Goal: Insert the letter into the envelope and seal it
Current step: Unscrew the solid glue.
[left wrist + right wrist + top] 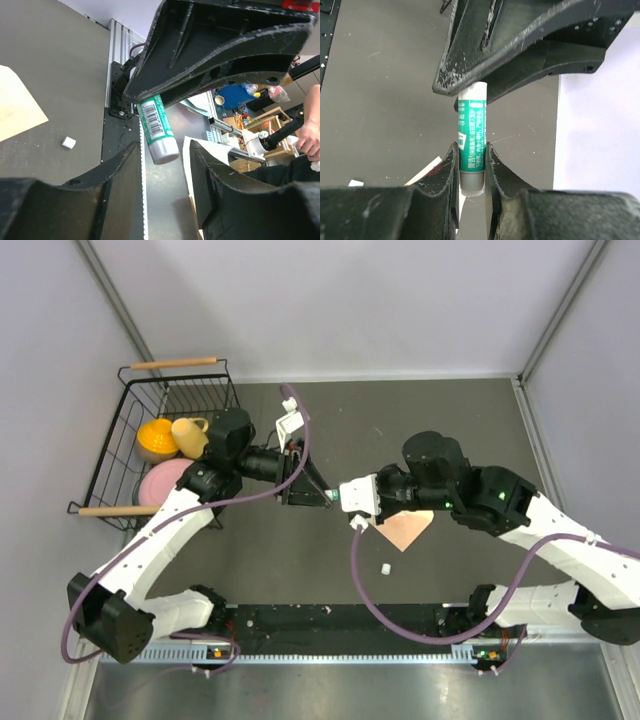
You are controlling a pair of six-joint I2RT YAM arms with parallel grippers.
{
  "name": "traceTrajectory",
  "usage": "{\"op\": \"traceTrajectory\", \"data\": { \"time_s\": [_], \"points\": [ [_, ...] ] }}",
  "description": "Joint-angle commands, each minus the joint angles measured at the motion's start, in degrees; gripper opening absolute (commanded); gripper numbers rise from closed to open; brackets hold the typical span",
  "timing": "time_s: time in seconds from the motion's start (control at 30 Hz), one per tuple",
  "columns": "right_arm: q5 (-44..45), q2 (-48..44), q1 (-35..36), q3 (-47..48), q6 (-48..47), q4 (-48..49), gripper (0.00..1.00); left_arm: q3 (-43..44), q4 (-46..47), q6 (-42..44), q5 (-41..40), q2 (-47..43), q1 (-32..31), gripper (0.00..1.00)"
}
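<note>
Right wrist view: the glue stick (471,135) is pinched tight by the right gripper (470,157). The left gripper (165,150) is spread wide around the glue stick's other end. The envelope (405,528) is laid flat on the table (470,420) well below the glue stick, with a small white bit (385,567) farther off.

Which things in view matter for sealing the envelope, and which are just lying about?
For the job:
- envelope
- glue stick, clamped in the right gripper
- left gripper, open around the stick's end

Lying about:
- basket holding an orange bowl, yellow mug and pink plate
- small white bit, possibly the glue cap
</note>
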Motion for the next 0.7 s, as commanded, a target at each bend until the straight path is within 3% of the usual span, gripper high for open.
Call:
{"op": "traceTrajectory", "data": {
  "time_s": [0.0, 0.2, 0.33, 0.4, 0.6, 0.67],
  "points": [
    [2.8, 0.4, 1.9, 0.7, -1.7, 1.3, 0.0, 3.4, -5.0, 4.7, -2.1, 0.7, -0.7, 0.46],
    [5.1, 0.7, 3.4, 0.8, -3.3, 0.3, 0.0, 4.4, -9.3, 7.9, -3.4, 1.5, -1.2, 0.27],
    [6.8, 1.3, 4.6, 0.9, -4.3, -0.1, 0.02, 4.4, -9.8, 8.0, -3.2, 1.7, -1.3, 0.01],
    [8.0, 2.0, 5.0, 1.2, -4.2, -0.1, 0.23, 4.3, -9.8, 7.6, -3.1, 1.8, -1.6, 0.0],
    [8.8, 2.9, 5.7, 1.9, -4.7, -0.2, 0.31, 4.2, -9.8, 6.2, -4.0, 1.9, -2.2, 0.0],
    [8.9, 3.4, 5.9, 2.1, -4.7, -0.2, 0.29, 4.2, -9.9, 5.8, -4.1, 2.2, -2.3, 0.0]
  ]
}}
